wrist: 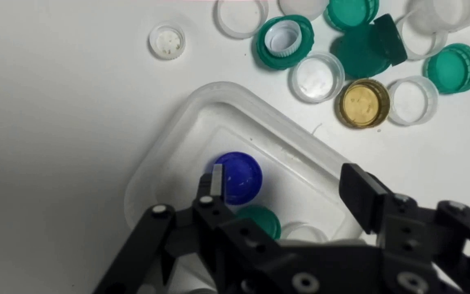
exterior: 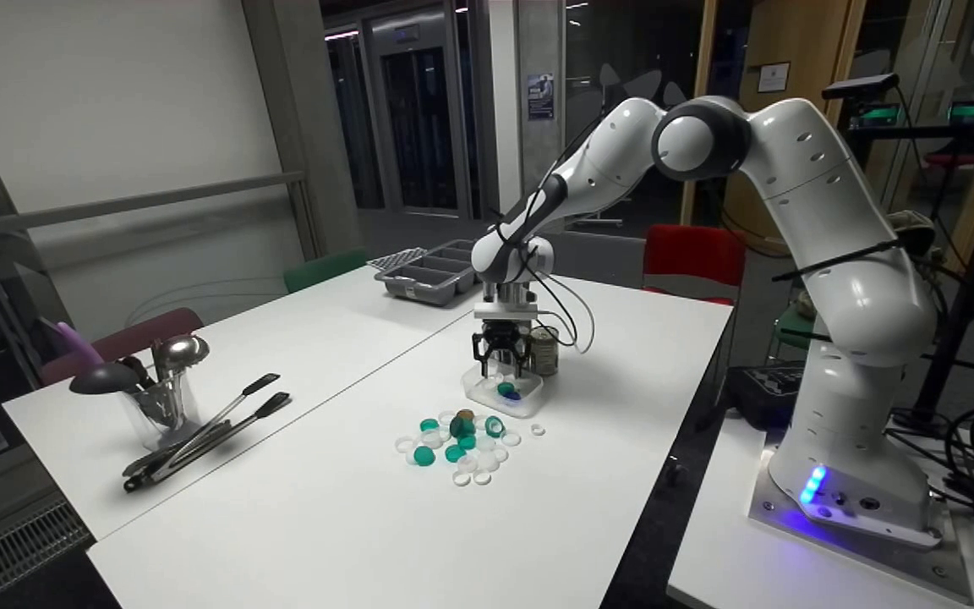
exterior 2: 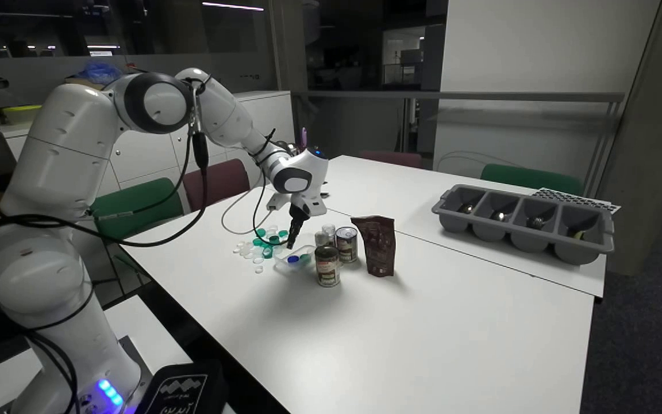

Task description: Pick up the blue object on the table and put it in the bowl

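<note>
Blue bottle cap point(wrist: 243, 177): inside the translucent bowl point(wrist: 284, 126), looks flat on its floor. That's where the task wants it, so my read is the placing is done. Green cap point(wrist: 261, 220) right by it, touching or apart can't tell; clear cap point(wrist: 304, 232) farther along, partly hidden. Bowl probably serves as collecting dish for picked caps, set just beside the loose caps point(wrist: 316, 77) likely to keep each carry short.

Gripper point(wrist: 284, 179): over the bowl, fingers spread wide, nothing held between them. One finger point(wrist: 217, 179) overlaps the blue bottle cap's edge in the wrist view; contact can't be told. Reads as a let-go pose; next move should be a straight lift, risk being a fingertip nudging the cap or snagging the rim.

Outward: loose caps spread over the tabletop point(wrist: 76, 81), gold cap point(wrist: 361, 105) among them. In an exterior view, tin can point(exterior 2: 327, 270) upright just beside the bowl; brown pouch point(exterior 2: 378, 246) standing farther off, purpose unclear.
</note>
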Robot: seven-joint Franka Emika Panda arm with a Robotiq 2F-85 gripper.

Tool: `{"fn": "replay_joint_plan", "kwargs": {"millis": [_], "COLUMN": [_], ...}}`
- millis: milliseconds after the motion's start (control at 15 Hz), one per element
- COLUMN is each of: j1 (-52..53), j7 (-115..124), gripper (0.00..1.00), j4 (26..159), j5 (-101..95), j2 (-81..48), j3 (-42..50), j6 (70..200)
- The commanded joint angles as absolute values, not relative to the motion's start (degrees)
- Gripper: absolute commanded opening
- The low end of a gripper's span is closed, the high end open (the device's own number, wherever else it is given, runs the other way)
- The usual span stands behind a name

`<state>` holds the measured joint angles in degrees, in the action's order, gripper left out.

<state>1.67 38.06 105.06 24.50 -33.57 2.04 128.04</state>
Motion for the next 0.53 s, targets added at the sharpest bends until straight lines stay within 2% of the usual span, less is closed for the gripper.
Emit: {"fn": "replay_joint_plan", "kwargs": {"millis": [0,467], "j1": [6.4,16.8], "j7": [44.7,53.5], "gripper": [1.0,1.0], "j4": [106.9,106.5], "j5": [19.0,2.5], "j2": [-29.4,-22.6], "j3": [2.7,-1.4], "j6": [123.3,102.4]}}
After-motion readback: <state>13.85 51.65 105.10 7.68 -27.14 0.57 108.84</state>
